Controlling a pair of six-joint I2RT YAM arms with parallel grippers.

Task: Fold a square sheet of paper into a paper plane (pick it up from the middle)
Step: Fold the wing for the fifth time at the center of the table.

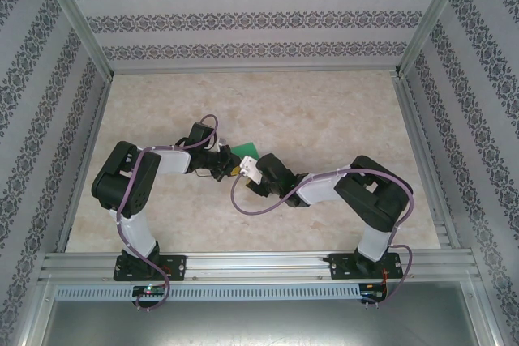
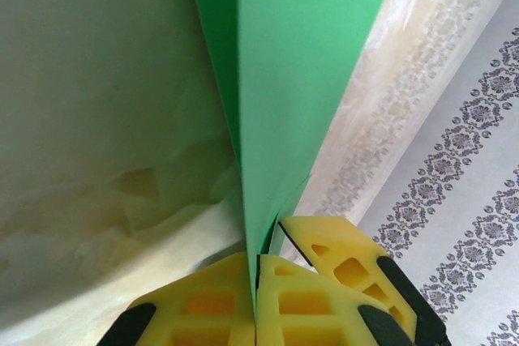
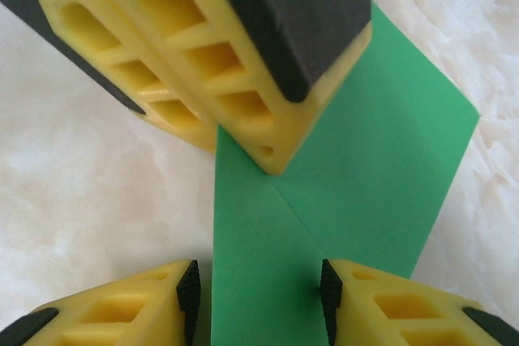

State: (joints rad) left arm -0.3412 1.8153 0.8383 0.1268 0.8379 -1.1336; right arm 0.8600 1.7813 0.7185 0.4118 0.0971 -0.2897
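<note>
The green sheet of paper (image 1: pixel 246 151) is folded over, and a diagonal crease runs across the paper (image 3: pixel 340 168) in the right wrist view. It has no slim dart shape. My left gripper (image 2: pixel 258 263) is shut on a thin folded edge of the paper (image 2: pixel 292 54), which stands up from its pads. In the top view the left gripper (image 1: pixel 222 165) meets my right gripper (image 1: pixel 242 170) at mid-table. The right gripper (image 3: pixel 259 301) is open, with its fingers on either side of a paper strip. The left gripper's fingers (image 3: pixel 243 70) press on the sheet just ahead of it.
The marble-patterned tabletop (image 1: pixel 324 119) lies all round the paper. Patterned walls (image 1: pixel 243 18) and an aluminium frame (image 1: pixel 251 263) enclose the workspace. One right-gripper finger (image 2: pixel 357 265) sits close beside the left gripper's pads.
</note>
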